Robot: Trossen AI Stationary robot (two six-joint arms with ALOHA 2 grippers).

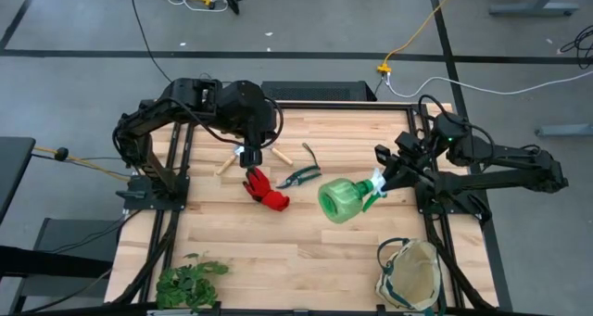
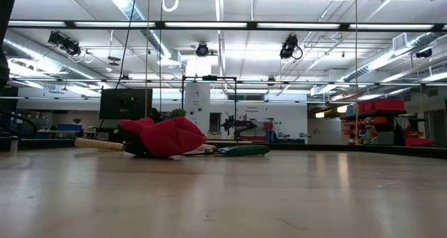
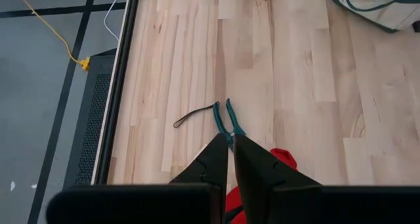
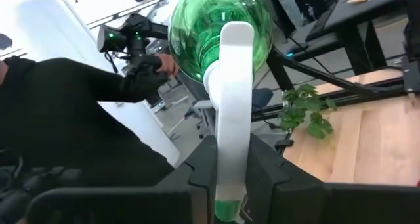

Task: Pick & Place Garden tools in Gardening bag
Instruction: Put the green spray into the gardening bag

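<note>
Green translucent plastic spray bottle (image 1: pixel 345 200), centre-right of the high view, gripped at its white head by the right gripper (image 1: pixel 378 188).
Left gripper (image 1: pixel 248 158), upper-centre, fingers together over the red fabric glove (image 1: pixel 263 190); cream canvas gardening bag (image 1: pixel 411 275) lower right; no legible writing.

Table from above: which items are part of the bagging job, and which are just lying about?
Job:
spray bottle, held by right gripper
red glove, under left gripper
pruning shears
wooden-handled tools
gardening bag

Lying about:
leafy plant bunch
yellow cable on the floor
</note>
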